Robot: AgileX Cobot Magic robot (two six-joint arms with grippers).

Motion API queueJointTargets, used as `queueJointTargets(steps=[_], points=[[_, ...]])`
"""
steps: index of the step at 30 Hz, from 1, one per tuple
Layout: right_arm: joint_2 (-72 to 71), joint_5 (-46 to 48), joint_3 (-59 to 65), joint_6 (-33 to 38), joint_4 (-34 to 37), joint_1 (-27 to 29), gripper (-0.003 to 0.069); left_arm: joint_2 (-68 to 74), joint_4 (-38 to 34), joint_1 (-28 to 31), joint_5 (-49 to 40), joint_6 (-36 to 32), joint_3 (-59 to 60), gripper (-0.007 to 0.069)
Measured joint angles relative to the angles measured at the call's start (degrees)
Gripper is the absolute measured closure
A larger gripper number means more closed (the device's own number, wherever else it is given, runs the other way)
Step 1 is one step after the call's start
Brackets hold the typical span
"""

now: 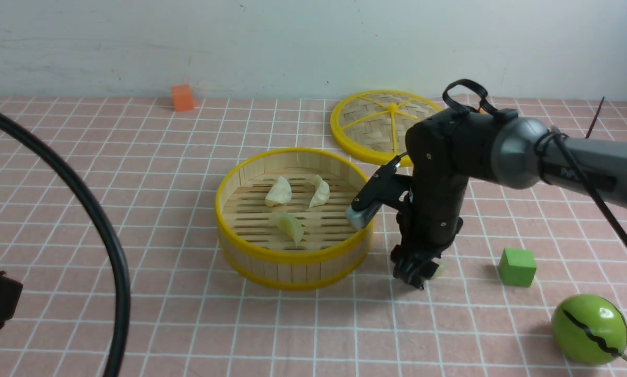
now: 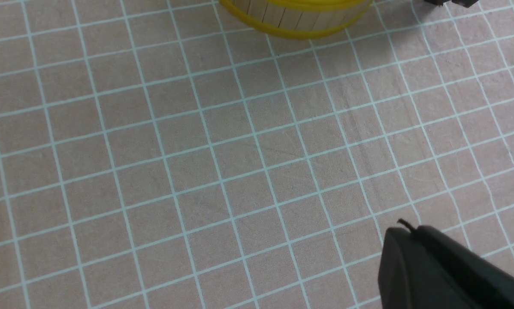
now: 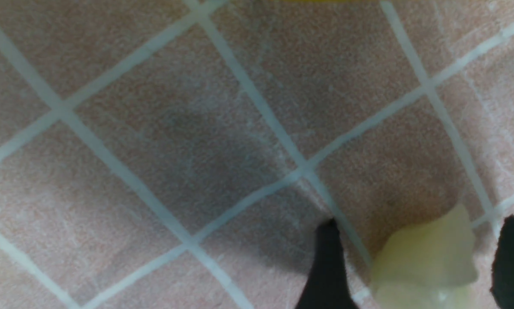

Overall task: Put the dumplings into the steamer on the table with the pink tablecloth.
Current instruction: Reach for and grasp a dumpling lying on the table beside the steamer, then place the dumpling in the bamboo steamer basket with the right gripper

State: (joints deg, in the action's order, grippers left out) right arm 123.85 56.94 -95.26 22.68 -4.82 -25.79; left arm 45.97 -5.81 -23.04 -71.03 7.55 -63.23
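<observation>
Table covered by a pale pink tablecloth (image 1: 135,183) with a white-line grid. Round bamboo steamer basket with yellow rim bands (image 1: 292,257) sits mid-table. On its slatted floor lie three pale crescent dumplings: two toward the back (image 1: 278,191) (image 1: 320,191) and one greenish toward the front (image 1: 291,226). The fourth pale dumpling (image 3: 424,257) lies on the cloth right of the steamer, between it and a green cube (image 1: 517,267). The right gripper (image 3: 420,262) is lowered to the cloth, its fingers spread wide to either side of this dumpling, a gap on each side, nothing gripped. The left gripper (image 2: 437,270) is raised at the near left, well apart from the steamer, fingers drawn together. Flat woven yellow-rimmed lid (image 1: 387,125) behind the steamer. Orange cube (image 1: 182,98) by the wall. Round green fruit (image 1: 589,329) near right.
</observation>
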Motion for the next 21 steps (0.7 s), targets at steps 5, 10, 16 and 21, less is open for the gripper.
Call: queueJointTargets(steps=[5, 10, 16, 21], points=[[0.17, 0.57, -0.07, 0.0, 0.46, -0.06, 0.0303, 0.0, 0.0, 0.0, -0.05, -0.15, 0.0, 0.0631], [0.77, 2.97, -3.35, -0.11, -1.82, -0.07, 0.0417, 0.0, 0.0, 0.0, -0.05, -0.84, 0.0, 0.0627], [0.88, 12.48, -17.14, -2.89, -2.27, -1.68, 0.0417, 0.0, 0.0, 0.0, -0.05, -1.24, 0.0, 0.0624], [0.88, 13.1, -26.67, -6.52, 3.34, -4.46, 0.0417, 0.0, 0.0, 0.0, 0.14, -1.24, 0.0, 0.0624]])
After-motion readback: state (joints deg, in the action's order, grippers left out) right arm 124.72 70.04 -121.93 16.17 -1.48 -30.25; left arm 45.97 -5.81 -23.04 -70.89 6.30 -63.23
